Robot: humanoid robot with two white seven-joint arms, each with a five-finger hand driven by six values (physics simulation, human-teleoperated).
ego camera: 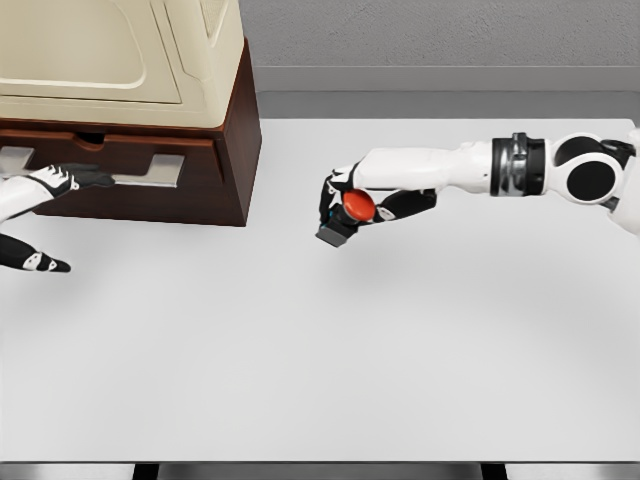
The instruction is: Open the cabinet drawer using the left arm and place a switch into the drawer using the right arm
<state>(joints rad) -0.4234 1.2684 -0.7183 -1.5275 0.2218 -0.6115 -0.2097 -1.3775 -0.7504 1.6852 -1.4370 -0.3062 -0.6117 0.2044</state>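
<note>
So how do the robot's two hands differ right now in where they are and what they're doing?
The left hand sits at the picture's left edge, at the cabinet's drawer front; the right hand is out over the open white table. The right hand grips a red-buttoned switch, whereas whether the left hand grips the drawer's handle can't be told. Both are white with dark fingers.

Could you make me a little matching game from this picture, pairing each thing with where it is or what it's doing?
Things:
1. switch
2. left robot hand
3. cabinet
4. right robot hand

Descriptions:
A. stands at the table's far left corner
B. red button on a dark base, held above the table
C. reaches the drawer front
D. wraps its fingers around the red-buttoned thing

Pairs: 1-B, 2-C, 3-A, 4-D
</note>
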